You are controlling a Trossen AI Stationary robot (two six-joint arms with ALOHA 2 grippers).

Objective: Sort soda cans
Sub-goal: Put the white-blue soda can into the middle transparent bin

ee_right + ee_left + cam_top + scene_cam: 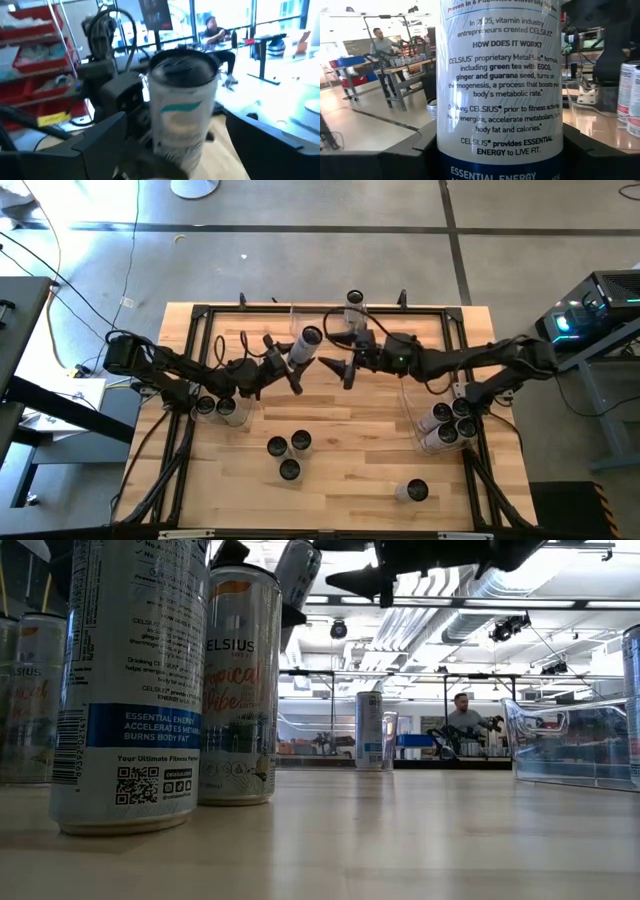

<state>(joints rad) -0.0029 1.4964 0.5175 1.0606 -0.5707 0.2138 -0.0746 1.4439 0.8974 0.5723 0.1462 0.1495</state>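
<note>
My left gripper (290,366) holds one soda can (305,344) in the air over the table's far middle; the can fills the left wrist view (500,90). Its dark top (184,71) faces my right gripper (335,370), which stands open just to the can's right, a finger (95,142) low on either side of it in the right wrist view, touching nothing. Three cans (288,452) stand upright on the table near the middle, one (412,492) stands near the front edge, and one (354,308) stands at the far edge. My left gripper pinches the can's round side wall (445,150), low on the can by its blue band, between the two fingers (412,155). The fingers come level from the table's left and lie across the can. The can is lifted clear and tilted, top toward the far right.
A clear bin (238,418) at the left holds two cans (215,406). Another clear bin (412,415) at the right holds several cans (447,425). A black frame (200,310) runs round the table. In the low view two cans (240,690) stand close at the left. A person (462,715) sits in the room beyond.
</note>
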